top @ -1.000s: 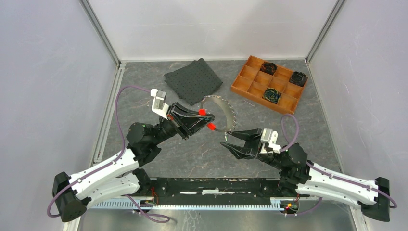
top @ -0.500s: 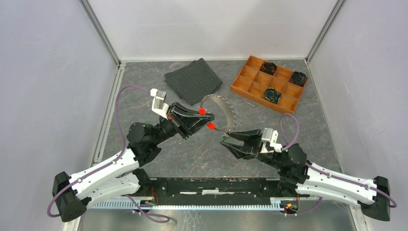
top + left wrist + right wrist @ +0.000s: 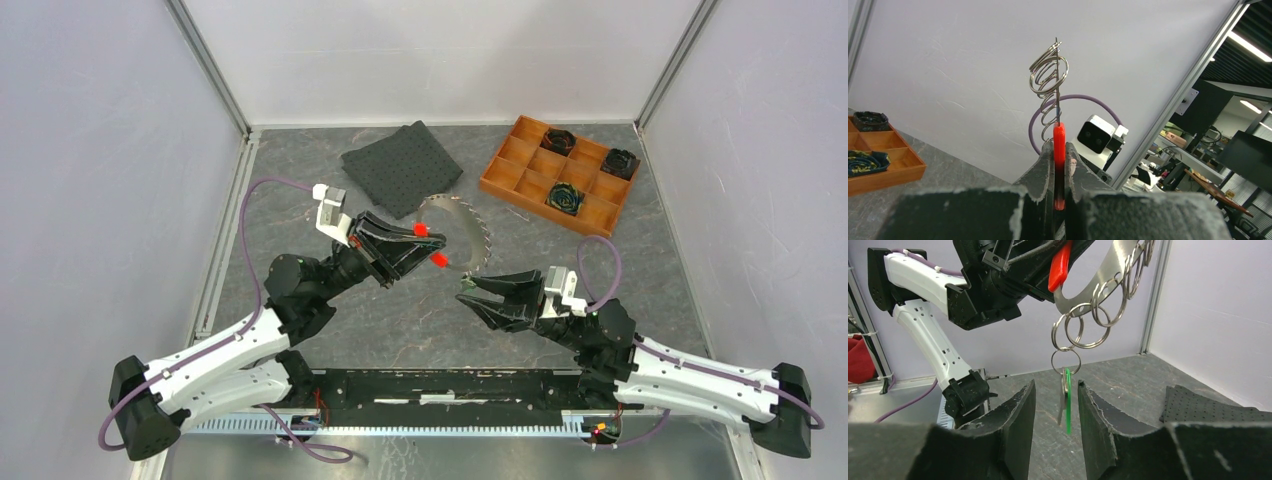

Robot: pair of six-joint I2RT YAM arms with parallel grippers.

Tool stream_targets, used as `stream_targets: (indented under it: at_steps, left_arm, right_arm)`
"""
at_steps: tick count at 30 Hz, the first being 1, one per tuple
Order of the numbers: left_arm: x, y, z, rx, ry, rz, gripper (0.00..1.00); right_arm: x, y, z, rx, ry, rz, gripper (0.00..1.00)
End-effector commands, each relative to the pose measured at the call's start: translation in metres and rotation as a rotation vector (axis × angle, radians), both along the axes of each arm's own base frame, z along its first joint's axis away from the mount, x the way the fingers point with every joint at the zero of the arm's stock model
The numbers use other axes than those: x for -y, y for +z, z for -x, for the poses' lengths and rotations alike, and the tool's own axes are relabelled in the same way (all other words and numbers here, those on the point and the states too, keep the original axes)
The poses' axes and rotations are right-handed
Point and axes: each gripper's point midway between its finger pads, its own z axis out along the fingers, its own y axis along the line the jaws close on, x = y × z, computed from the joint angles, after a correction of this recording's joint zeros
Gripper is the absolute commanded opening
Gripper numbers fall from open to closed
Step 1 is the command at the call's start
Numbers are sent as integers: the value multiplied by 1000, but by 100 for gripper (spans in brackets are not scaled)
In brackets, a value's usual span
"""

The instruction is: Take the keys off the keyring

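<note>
1. Keyring (image 3: 1048,75) and keys are held up off the surface (image 3: 400,325), between the two arms near the middle of the top view. Nothing has been freed from the rings yet.
2. On the left, the left gripper (image 3: 1059,159) is seen with its fingers (image 3: 1040,170) clamped on the keyring's red handle (image 3: 1059,145), which is pinched flat between them. In the left wrist view the linked wire rings appear above it.
3. Compared with a second ago, this hold has hardly shifted. Only a slight lift of the bundle can be made out from above.
4. Further right, the rings are threaded along a curved metal band (image 3: 1105,275). The green key (image 3: 1067,407) hangs from the lowest ring, clear of the surface.
5. On the right, the right gripper (image 3: 1055,387) has been moved a little leftward over the last second. Its fingers (image 3: 1013,410) are parted, and the green key shows in the gap between them in the right wrist view. No contact is visible, and it cannot be told whether the key is already deep enough between them to be caught.
6. From this the approach is judged nearly done: the green key is lined up for a pinch, with the keyring's red handle serving as the anchor. A closing of the right fingers is called for next, then a working of the key along the wire.
7. A risk is judged in the free-hanging key, which could swing and be missed or caught edge-on.
</note>
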Motion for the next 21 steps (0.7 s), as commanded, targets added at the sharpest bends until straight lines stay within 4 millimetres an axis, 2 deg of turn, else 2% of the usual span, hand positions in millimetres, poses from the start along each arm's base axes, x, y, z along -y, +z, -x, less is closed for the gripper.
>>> stream_targets:
  at_steps: [1,6,13,21]
  left_arm:
    - [-4,11,2,4,-1,54,2]
    - [-5,11,2,3,0,53,2]
    - [-5,11,1,-2,9,55,2]
    - [-15,-1,-17,-56,119,54,2]
  right_arm:
    - [1,12,5,14,21,-54,42]
    - [1,11,4,13,17,-51,41]
    - [-3,6,4,-3,28,-38,33]
    - [-3,-5,-7,-71,-20,12,8]
